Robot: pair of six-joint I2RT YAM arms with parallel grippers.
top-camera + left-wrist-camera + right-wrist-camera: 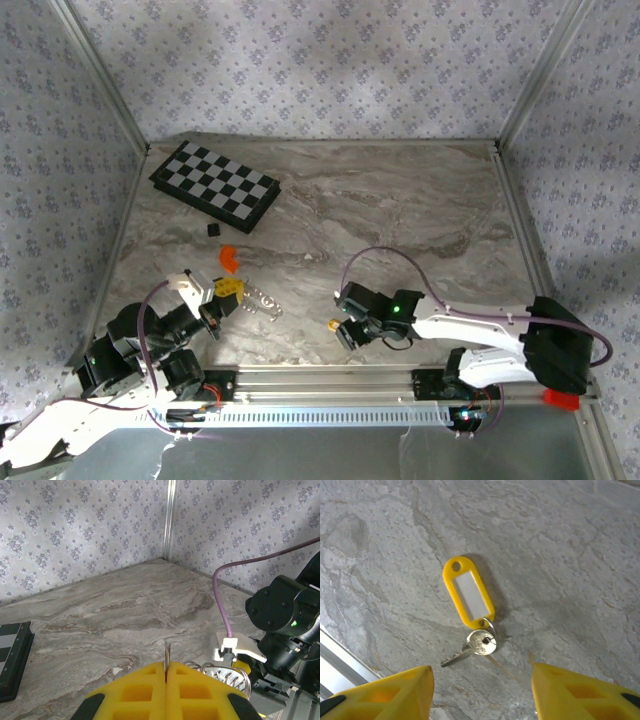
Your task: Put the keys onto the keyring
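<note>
On the marble table point(400, 200) — checkerboard point(215, 186) at 10 o'clock — the left gripper point(166, 680), at 7 o'clock, is clamped on what looks like the keyring point(167, 656). The right gripper point(482, 695), at 5 o'clock, gapes empty above the keys point(470, 600) — 1 yellow tag, 1 silver key.

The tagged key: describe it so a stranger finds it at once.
On the marble table, look near the front edge, under the right hand. A small silver key lies there, ringed to an oblong yellow tag, unlike the orange piece farther left.
</note>
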